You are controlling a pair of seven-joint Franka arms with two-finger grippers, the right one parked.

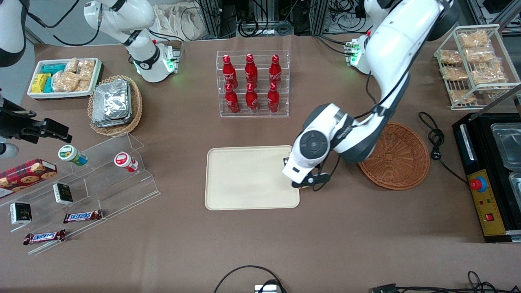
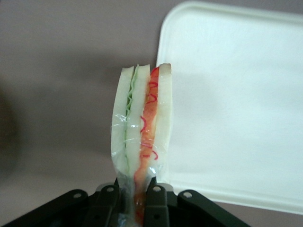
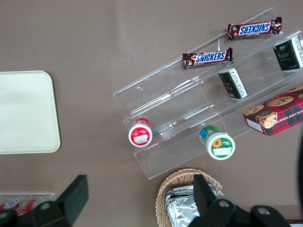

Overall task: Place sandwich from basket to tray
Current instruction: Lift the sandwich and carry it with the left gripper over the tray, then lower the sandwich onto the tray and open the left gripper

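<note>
front view shows the tray (image 1: 244,179), a flat cream rectangle of smooth plastic with rounded corners and a low rim, lying on the brown matte table (image 1: 325,252). just beside it, toward the working arm's end, sits the basket (image 1: 401,156), round, shallow and woven of reddish-brown wicker. the left arm (image 1: 390,57) reaches down from its base, elbow bent above the basket's edge, wrist angled over the tray's edge nearest the basket. the gripper (image 1: 303,184) hangs there, above the tray's rim.

in the left wrist view the gripper's (image 2: 137,201) black fingers (image 2: 156,203) are pressed together on the sandwich (image 2: 142,127), pinching its clear crinkled wrap. the sandwich is a thin wedge of pale soft bread slices standing on edge, with green leaf between two slices and red-orange filling between the others. it hangs above the line where tray (image 2: 236,104) meets table, part over each.

farther from the front camera stands a clear acrylic rack (image 1: 252,83) of glossy red bottles. toward the parked arm's end are a tan wicker basket of foil packets (image 1: 114,105) and a stepped clear display (image 1: 97,179) with snack bars.
</note>
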